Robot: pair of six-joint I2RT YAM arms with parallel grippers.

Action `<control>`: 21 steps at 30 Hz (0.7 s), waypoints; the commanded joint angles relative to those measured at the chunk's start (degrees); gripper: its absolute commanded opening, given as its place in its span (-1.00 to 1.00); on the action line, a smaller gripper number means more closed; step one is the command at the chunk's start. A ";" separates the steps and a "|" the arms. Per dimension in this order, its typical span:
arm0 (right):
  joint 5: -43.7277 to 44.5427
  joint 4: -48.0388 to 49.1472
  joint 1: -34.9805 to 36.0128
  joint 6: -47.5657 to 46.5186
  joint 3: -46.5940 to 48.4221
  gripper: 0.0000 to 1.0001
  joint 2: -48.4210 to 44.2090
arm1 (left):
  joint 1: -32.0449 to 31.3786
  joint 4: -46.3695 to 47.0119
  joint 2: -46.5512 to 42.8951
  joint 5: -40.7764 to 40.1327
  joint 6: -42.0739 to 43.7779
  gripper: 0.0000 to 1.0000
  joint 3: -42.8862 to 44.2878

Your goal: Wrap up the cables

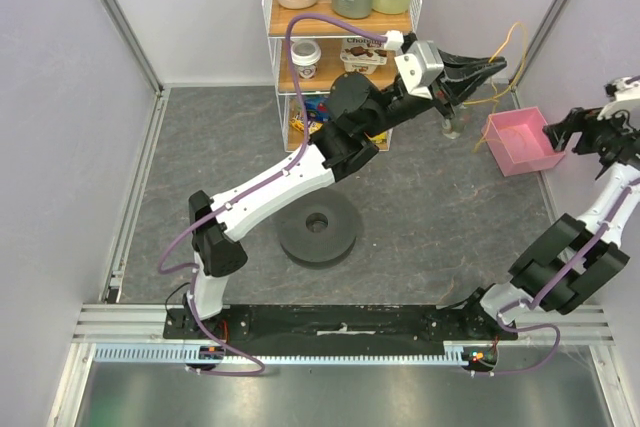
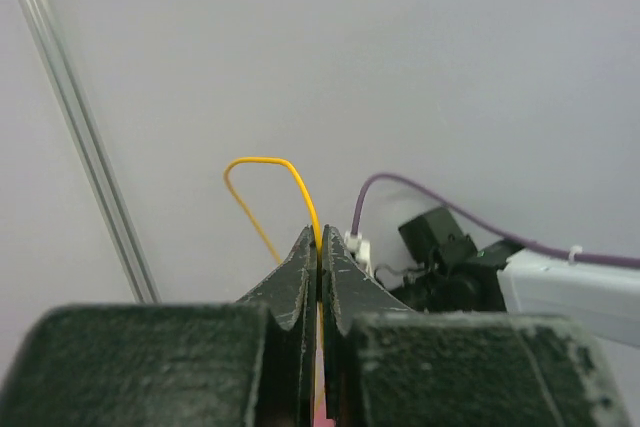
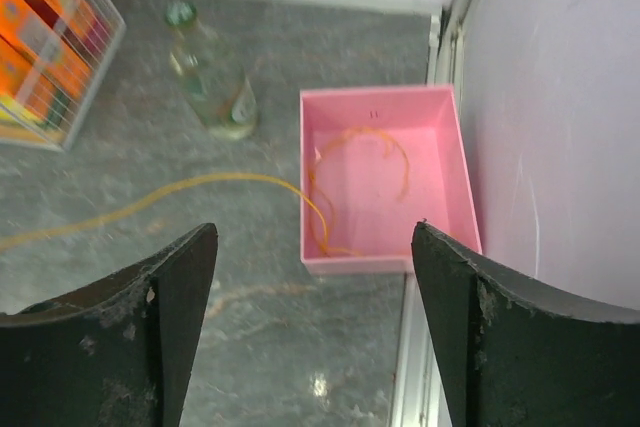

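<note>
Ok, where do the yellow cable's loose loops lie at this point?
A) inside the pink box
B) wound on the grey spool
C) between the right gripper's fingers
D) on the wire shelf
A: the right wrist view shows the yellow cable running down from the left gripper and curling in loops inside the pink box, beneath the open, empty right gripper.

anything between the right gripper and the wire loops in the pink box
Nothing visible. The open right gripper hangs above the pink box, and the yellow wire lies uncovered inside it. The bottle stands off to the side.
</note>
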 commanded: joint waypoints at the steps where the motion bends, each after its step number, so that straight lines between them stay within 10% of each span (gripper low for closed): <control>1: 9.38 -8.02 2.59 -16.55 -1.27 0.72 0.85 | 0.09 4.81 -0.95 -2.00 1.21 -0.97 5.49; 21: 11.85 -7.58 5.41 -15.33 -2.42 0.69 3.49 | 0.26 5.59 -6.66 -7.89 14.03 -0.96 9.10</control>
